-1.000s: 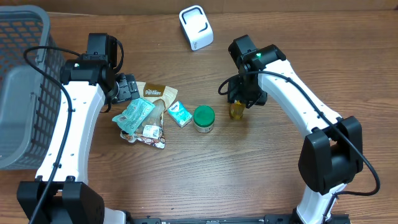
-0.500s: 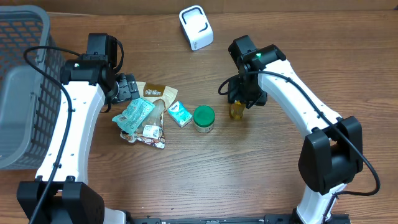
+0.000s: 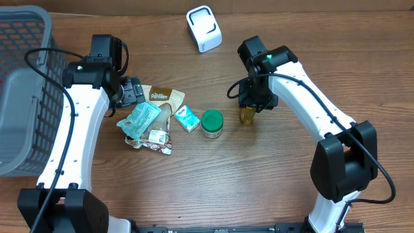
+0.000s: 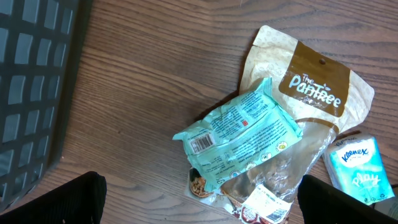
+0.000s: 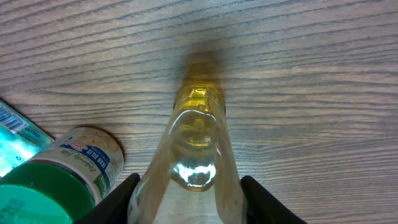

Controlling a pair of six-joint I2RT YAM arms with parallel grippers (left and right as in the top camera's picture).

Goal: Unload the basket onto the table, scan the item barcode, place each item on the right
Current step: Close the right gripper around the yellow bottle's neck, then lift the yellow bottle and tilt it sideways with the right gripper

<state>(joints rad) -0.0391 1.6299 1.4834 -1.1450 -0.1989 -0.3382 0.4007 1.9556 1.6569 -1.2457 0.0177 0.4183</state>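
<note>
A small clear bottle of yellow liquid [image 3: 246,115] stands upright on the wooden table. My right gripper [image 3: 251,102] comes down over it. In the right wrist view its two dark fingers are on both sides of the bottle [image 5: 198,155], but the right gripper [image 5: 189,182] is still closing on it. The white barcode scanner [image 3: 204,28] sits at the back of the table. My left gripper [image 3: 132,90] hovers wide open above the pile of packets, and in the left wrist view nothing lies between the fingers of the left gripper [image 4: 199,193].
A green-lidded jar [image 3: 211,123] stands just left of the bottle. Further left lie a Kleenex pack [image 3: 186,118], a teal packet [image 3: 142,120] and a brown Pantree pouch [image 3: 163,97]. A grey basket [image 3: 19,84] fills the left edge.
My right gripper's jaws have narrowed around the bottle. Neither arm nor any item has shifted in the overhead view.
</note>
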